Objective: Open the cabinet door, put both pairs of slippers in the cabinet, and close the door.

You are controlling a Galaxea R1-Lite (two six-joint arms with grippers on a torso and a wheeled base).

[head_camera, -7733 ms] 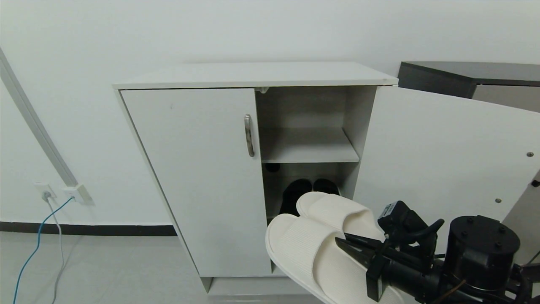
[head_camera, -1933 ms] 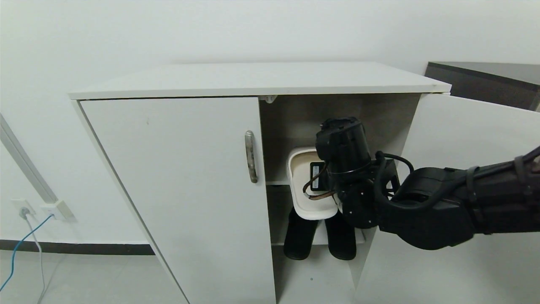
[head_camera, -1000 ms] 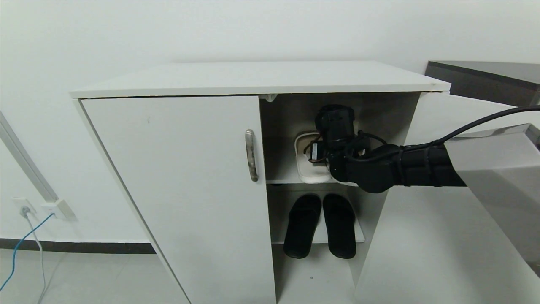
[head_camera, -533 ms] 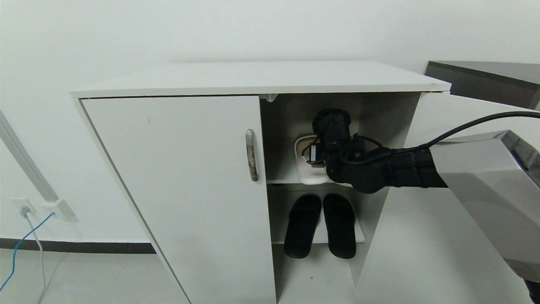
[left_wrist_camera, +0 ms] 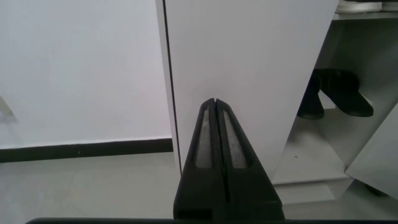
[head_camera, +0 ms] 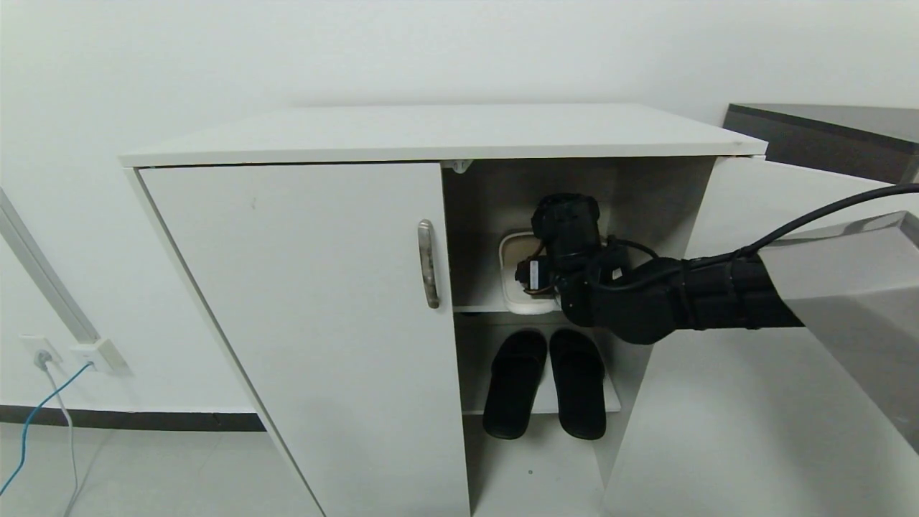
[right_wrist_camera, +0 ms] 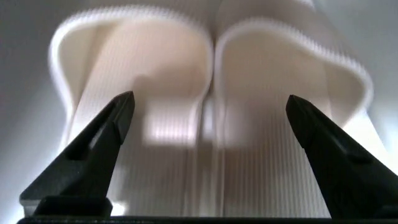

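Head view: the white two-door cabinet (head_camera: 445,133) has its right door (head_camera: 754,359) open. The cream ribbed fabric slippers (head_camera: 511,301) lie on the upper shelf (head_camera: 470,307), with the black slide slippers (head_camera: 546,380) at six o'clock from them. Left wrist view: the left end effector (left_wrist_camera: 215,102) is pressed closed and empty, facing the left door (left_wrist_camera: 249,50). Right wrist view: the right end effector (right_wrist_camera: 211,102) is spread wide, gripping nothing, with the cream pair just beyond it.

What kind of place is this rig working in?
Probably an indoor room, maybe a staged entryway: a white cabinet against a bare wall, black slippers and white slippers on its shelves, and low wall sockets.
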